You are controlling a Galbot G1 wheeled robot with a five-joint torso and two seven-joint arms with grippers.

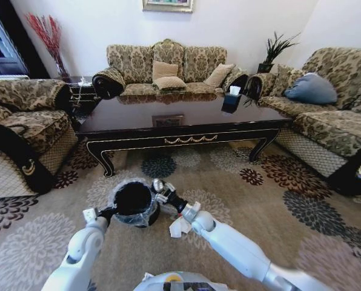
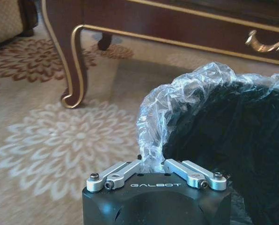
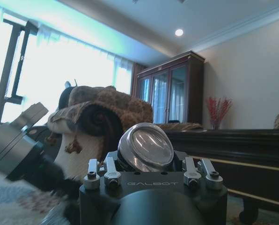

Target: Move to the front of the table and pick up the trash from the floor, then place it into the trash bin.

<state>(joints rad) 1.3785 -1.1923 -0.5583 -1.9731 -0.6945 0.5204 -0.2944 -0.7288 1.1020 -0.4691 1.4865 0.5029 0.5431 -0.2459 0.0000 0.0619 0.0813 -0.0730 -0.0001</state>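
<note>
From the head camera, the glossy dark table (image 1: pixel 180 118) is standing on a flowered carpet (image 1: pixel 259 194), ringed by patterned sofas (image 1: pixel 162 66), with a tissue box (image 1: pixel 232 97) sitting near its far right end. In front of it, on the floor, the small black bin (image 1: pixel 134 203) is sitting in its crinkly clear liner. The left gripper (image 1: pixel 103 213) is gripping the bin's near-left rim. The right gripper (image 1: pixel 161 189) is hovering at the bin's right rim, carrying a round silvery piece (image 1: pixel 158 184). A crumpled white paper (image 1: pixel 180 227) is lying on the carpet just under the right forearm.

From the left wrist, the fingers are closing together on a fold of the plastic liner (image 2: pixel 177 103), with the bin's black wall (image 2: pixel 233 140) to one side and a curved, gold-edged table leg (image 2: pixel 74 61) beyond.

From the right wrist, the jaws are clamping the shiny, domed metal piece (image 3: pixel 146 146), pointing up towards a sofa arm (image 3: pixel 99 117) and a dark cabinet (image 3: pixel 170 89).
</note>
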